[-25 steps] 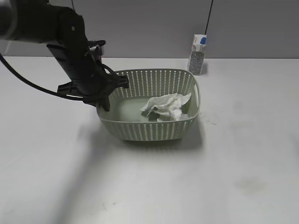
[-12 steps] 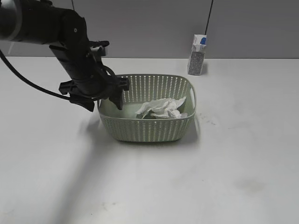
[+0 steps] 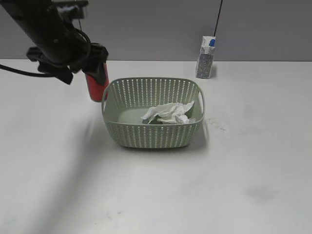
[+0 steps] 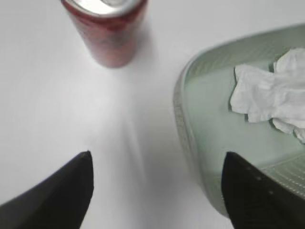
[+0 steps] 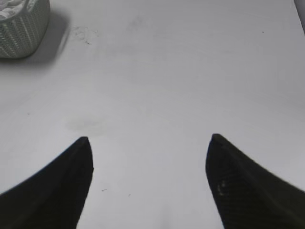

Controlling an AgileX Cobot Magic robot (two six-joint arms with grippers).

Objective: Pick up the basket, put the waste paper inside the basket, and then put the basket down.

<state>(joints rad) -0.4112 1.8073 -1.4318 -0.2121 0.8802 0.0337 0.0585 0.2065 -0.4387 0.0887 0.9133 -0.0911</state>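
Observation:
The pale green basket (image 3: pixel 152 127) stands on the white table, with crumpled white waste paper (image 3: pixel 169 112) lying inside it towards the right. My left gripper (image 4: pixel 157 157) is open and empty. It hangs above the table just left of the basket's left rim (image 4: pixel 183 124), touching nothing, and the paper (image 4: pixel 267 95) shows inside the basket in that view. My right gripper (image 5: pixel 149 138) is open and empty over bare table. The basket's corner (image 5: pixel 19 28) shows far off at the upper left of the right wrist view. The right arm is out of the exterior view.
A red can (image 3: pixel 97 84) stands upright just left of the basket's back left corner, partly behind my left arm; it also shows in the left wrist view (image 4: pixel 107 28). A small white-and-blue carton (image 3: pixel 205 57) stands at the back right by the wall.
My left gripper has let go of the basket's left rim and risen up and to the left. The basket now rests level on the table. The red can has come into view.

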